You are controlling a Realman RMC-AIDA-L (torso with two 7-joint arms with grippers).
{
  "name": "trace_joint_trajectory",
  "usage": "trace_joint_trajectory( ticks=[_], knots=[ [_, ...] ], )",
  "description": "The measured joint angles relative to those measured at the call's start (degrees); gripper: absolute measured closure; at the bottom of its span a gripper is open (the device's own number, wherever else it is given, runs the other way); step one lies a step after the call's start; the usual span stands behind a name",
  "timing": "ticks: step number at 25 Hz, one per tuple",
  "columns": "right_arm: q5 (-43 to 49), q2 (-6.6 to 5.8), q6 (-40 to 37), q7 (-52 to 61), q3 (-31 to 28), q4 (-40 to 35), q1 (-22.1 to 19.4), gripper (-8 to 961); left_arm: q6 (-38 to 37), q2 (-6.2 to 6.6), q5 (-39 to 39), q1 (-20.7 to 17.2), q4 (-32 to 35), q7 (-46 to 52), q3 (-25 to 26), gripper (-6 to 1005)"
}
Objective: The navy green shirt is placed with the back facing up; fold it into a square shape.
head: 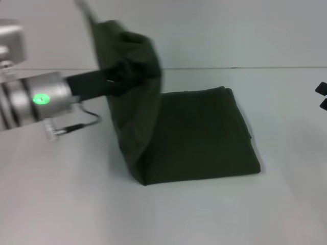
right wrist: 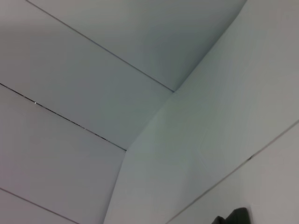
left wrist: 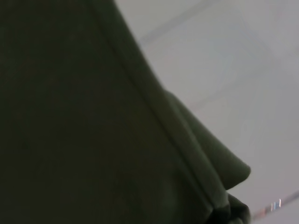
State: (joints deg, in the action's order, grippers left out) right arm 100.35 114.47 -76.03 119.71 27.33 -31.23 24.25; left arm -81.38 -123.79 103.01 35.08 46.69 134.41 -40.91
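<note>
The navy green shirt [head: 199, 135] lies partly folded on the white table, plain side showing. Its left part is lifted into the air as a standing flap. My left gripper [head: 120, 76] is shut on that raised cloth, well above the table at the shirt's left edge. The left wrist view is filled by the hanging dark cloth [left wrist: 84, 130]. My right gripper [head: 322, 96] shows only as a dark tip at the right edge of the head view, away from the shirt. A small dark tip of my right gripper shows in the right wrist view.
The white table [head: 179, 214] stretches around the shirt on all sides. A pale wall [head: 230, 30] rises behind the table's far edge.
</note>
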Motion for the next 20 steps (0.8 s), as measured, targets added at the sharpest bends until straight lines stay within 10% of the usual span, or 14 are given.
trace_joint_trajectory(
  ticks=[13, 20],
  knots=[
    [0.2, -0.29, 0.0, -0.9, 0.0, 1.8, -0.3, 194, 19.9, -0.55, -0.2, 12.2, -10.9, -0.2, -31.1, 978],
    [0.4, -0.39, 0.0, -1.0, 0.1, 1.8, -0.3, 195, 6.2, -0.27, -4.4, 11.4, -4.7, -5.3, -32.0, 799]
  ],
)
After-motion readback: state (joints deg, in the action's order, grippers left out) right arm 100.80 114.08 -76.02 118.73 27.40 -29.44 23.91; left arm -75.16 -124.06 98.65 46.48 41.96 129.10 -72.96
